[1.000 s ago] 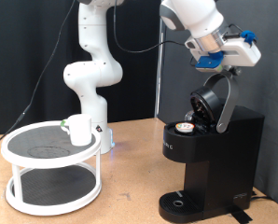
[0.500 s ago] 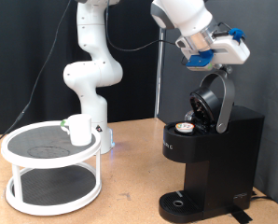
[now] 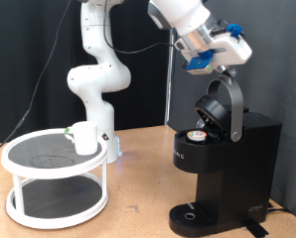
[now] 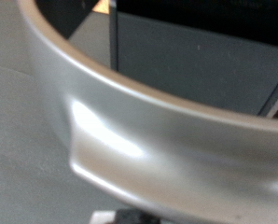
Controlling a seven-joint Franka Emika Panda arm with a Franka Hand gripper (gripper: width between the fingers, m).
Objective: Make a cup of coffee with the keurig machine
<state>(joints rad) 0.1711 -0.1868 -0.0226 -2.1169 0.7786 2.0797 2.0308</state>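
The keurig machine [image 3: 232,164] stands at the exterior view's right, its domed lid [image 3: 212,109] raised and tilted forward. A small pod [image 3: 197,136] with a white top and orange rim sits in the open chamber. My gripper [image 3: 217,62] is at the upper end of the lid's silver handle [image 3: 231,97], touching it or very close. The wrist view is filled by that silver handle [image 4: 158,121], close up and blurred; a fingertip just shows at the bottom edge. The white cup [image 3: 84,137] stands on the top shelf of a round rack [image 3: 34,164] at the exterior view's left, far from the gripper.
The rack is white with two round tiers and dark shelves; its lower tier [image 3: 59,198] holds nothing I can see. The arm's white base [image 3: 96,84] rises behind it. A round drip base [image 3: 193,213] sits under the machine's spout. A black curtain hangs behind.
My gripper has moved towards the exterior view's left. The silver handle and the lid have swung a little forward with it, the lid still raised.
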